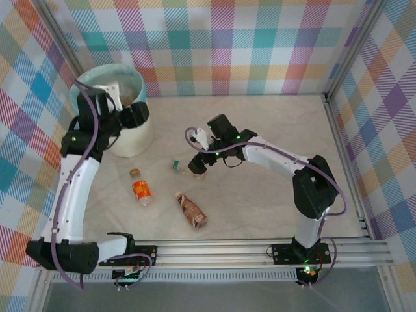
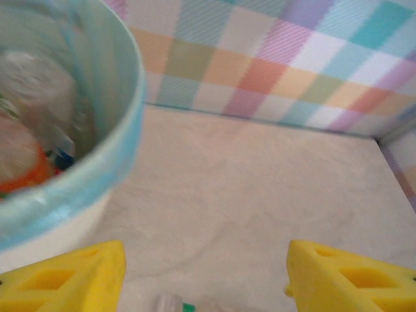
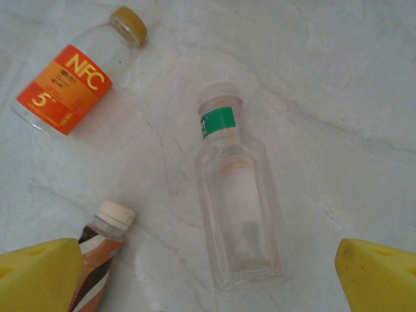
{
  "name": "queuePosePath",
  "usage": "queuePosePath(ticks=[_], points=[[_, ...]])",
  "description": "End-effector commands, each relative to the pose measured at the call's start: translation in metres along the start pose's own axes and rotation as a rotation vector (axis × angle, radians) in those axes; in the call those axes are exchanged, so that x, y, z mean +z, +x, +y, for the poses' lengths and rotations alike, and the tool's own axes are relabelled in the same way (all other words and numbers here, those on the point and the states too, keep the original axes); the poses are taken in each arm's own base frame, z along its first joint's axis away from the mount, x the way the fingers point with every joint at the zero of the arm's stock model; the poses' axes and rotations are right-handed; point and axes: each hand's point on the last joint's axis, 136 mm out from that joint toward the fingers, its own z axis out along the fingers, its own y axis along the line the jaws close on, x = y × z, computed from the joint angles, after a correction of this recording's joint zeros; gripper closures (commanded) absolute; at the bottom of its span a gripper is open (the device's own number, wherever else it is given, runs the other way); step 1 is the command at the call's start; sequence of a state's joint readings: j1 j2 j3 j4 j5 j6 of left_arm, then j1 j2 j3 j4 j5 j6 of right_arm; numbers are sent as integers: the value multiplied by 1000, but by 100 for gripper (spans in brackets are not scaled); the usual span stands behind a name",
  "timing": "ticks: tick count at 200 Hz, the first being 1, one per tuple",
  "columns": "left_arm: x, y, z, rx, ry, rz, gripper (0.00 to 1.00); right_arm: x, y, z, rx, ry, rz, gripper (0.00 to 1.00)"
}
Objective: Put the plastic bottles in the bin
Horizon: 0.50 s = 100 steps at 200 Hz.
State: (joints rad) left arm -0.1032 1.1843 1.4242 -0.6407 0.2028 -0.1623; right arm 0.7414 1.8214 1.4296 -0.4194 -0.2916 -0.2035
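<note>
Far left, at the back of the desk [image 1: 260, 130], sits the bin [image 1: 136, 140], white with a blue-green liner. There's a blurry heap of bottles down inside it [image 2: 26, 149]. The left fingers [image 2: 65, 279] hang just beside its rim, spread apart with nothing between them.

Moving right, three plastic bottles lie on their sides out on the open desk. First is the orange-label bottle [image 1: 141, 190] with a gold cap, then the brown-striped bottle [image 1: 192, 211] with a white cap, closer to the arm bases. Last is the clear bottle [image 3: 237, 214] with a green band at the neck. The right fingers [image 3: 380, 276] hover over that clear one, opened really wide, one on each side of its body and not touching it.

My guess on handling: the clear one looks empty, so it's super light and thin-walled. It'll probably squash a bit and skid on the smooth desk if nudged. It has flat sides, so I'd pinch across the middle of the body, not the neck. The orange one looks round, so I'd expect it to roll.
</note>
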Motion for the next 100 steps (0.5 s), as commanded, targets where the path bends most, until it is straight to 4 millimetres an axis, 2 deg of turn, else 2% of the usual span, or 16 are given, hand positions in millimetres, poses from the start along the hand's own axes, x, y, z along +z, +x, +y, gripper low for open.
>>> queuePosePath(ticks=[1, 25, 53, 74, 100], points=[[-6, 35, -26, 45, 137, 48, 33, 18, 5, 2, -84, -38, 7, 1], [-6, 79, -29, 41, 154, 151, 33, 31, 13, 1, -85, -58, 26, 0], [-6, 117, -26, -1, 165, 219, 33, 49, 24, -3, -57, -71, 49, 3], [-6, 136, -21, -33, 167, 237, 32, 61, 34, -3, -47, -88, 81, 6], [-5, 146, -13, -47, 134, 247, 32, 73, 45, -2, -51, -93, 110, 7]])
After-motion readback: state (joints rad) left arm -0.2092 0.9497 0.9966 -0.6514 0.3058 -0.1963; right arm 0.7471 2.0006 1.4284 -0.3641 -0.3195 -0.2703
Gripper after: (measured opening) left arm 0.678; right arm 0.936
